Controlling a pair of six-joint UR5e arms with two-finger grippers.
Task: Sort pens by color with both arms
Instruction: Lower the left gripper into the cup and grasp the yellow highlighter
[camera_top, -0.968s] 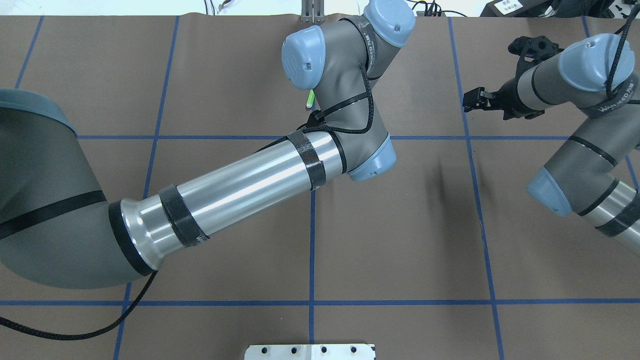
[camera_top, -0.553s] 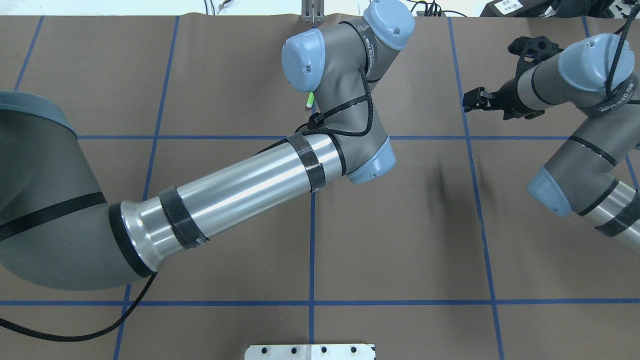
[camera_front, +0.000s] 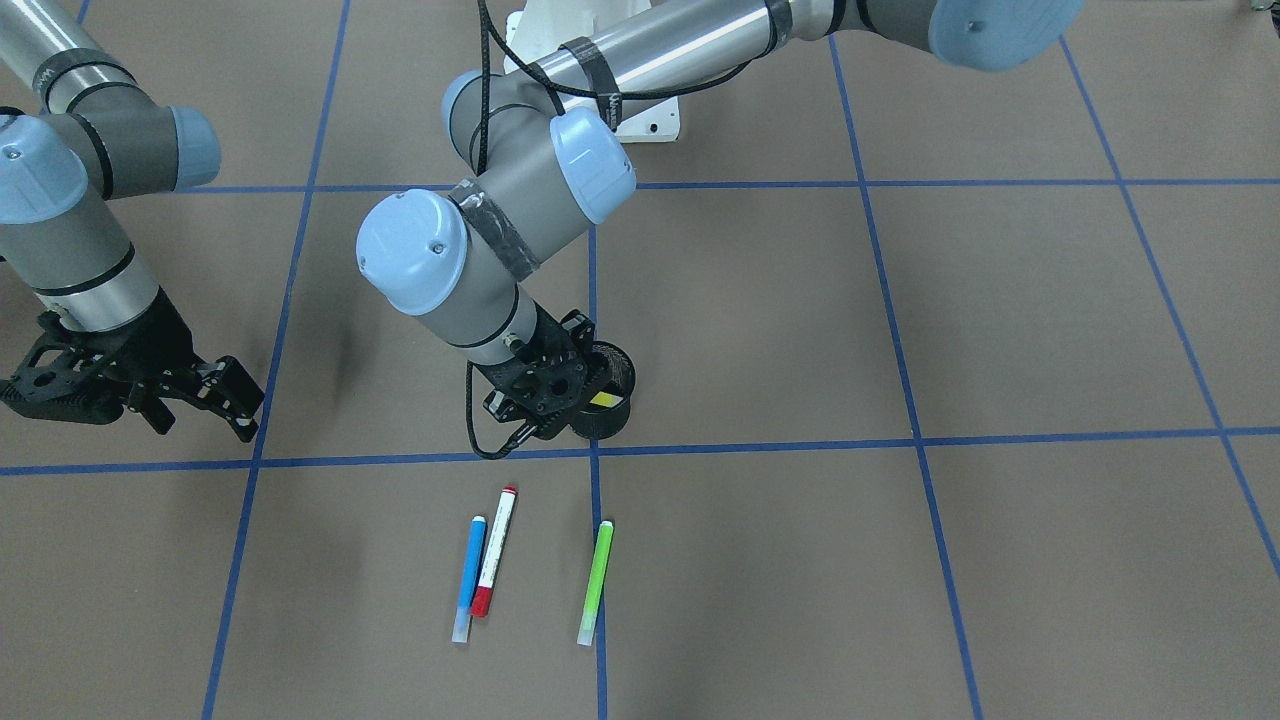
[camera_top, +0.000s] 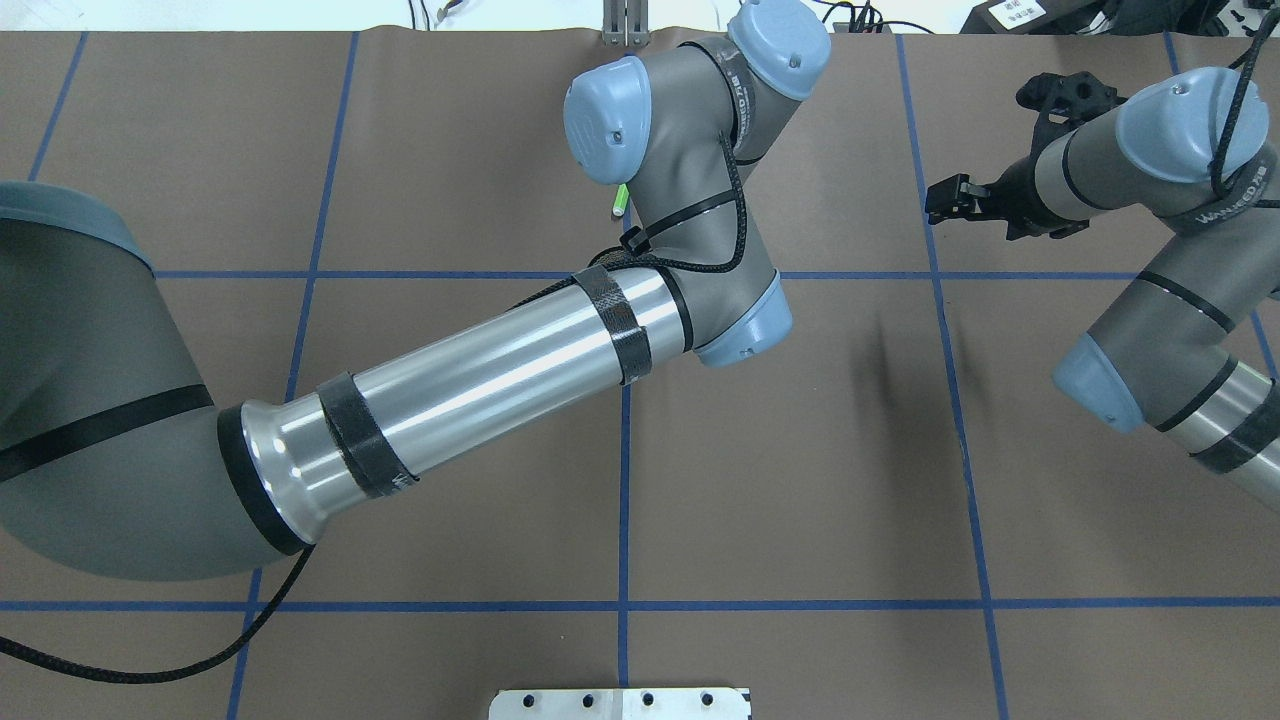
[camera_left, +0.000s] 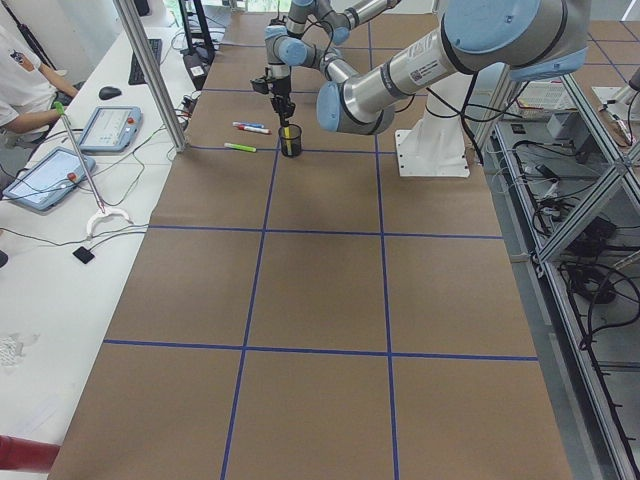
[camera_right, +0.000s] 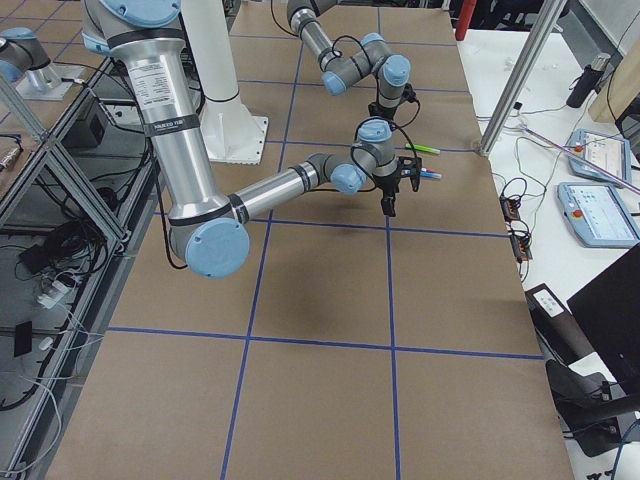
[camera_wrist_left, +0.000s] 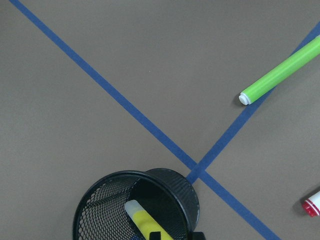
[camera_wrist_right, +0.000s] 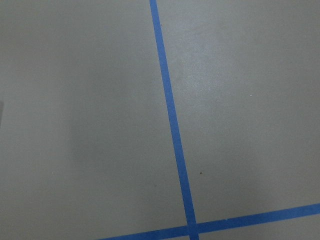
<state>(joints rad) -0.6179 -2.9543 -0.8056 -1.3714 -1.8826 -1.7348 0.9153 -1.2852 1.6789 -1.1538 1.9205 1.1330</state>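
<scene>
Nearest the tabletop's (camera_front: 1000, 560) edge away from the robot, about midway along it, three pens lie flat. The lime green pen (camera_front: 596, 582) rests along a blue tape line (camera_front: 598, 680). Toward the robot's right of it, the blue pen (camera_front: 468, 577) and the white pen with red ends (camera_front: 494, 551) lie close side by side, all three roughly parallel. Just behind them, at a crossing of tape lines, stands the black mesh cup (camera_front: 612, 412) with the yellow pen (camera_wrist_left: 142, 220) leaning inside it. The left gripper (camera_front: 545, 385) hangs directly over the cup's rim, pointing down. Only dark tips show at the bottom of its wrist view, so I cannot tell how its jaws stand. Well apart, toward the tabletop's end on the robot's right, the right gripper (camera_front: 232, 402) hovers above bare tabletop, its jaws apart with nothing between them. Farthest back, at the robot's edge, sits the white pedestal (camera_front: 650, 115).
</scene>
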